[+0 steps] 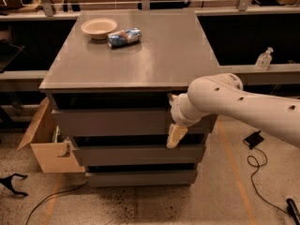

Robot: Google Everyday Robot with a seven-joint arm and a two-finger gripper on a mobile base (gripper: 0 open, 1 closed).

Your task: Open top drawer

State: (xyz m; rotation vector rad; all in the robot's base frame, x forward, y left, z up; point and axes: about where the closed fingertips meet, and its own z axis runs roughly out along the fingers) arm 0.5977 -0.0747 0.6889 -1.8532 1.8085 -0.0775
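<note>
The top drawer point(112, 122) is the widest grey front of the grey cabinet point(154, 55), just under the tabletop, with a dark gap above it. Two narrower-looking grey drawer fronts sit below it point(136, 153). My gripper point(176, 136) is cream-coloured and points down at the right part of the top drawer's front, overlapping its lower edge. The thick white arm point(234, 102) reaches in from the right and hides the drawer's right end.
A cream bowl point(99, 27) and a blue-and-silver can point(124, 37) lie at the back left of the cabinet top. An open cardboard box point(47, 149) stands on the floor to the left. Black cables point(255, 163) lie on the floor to the right. A clear bottle point(264, 60) stands on a ledge.
</note>
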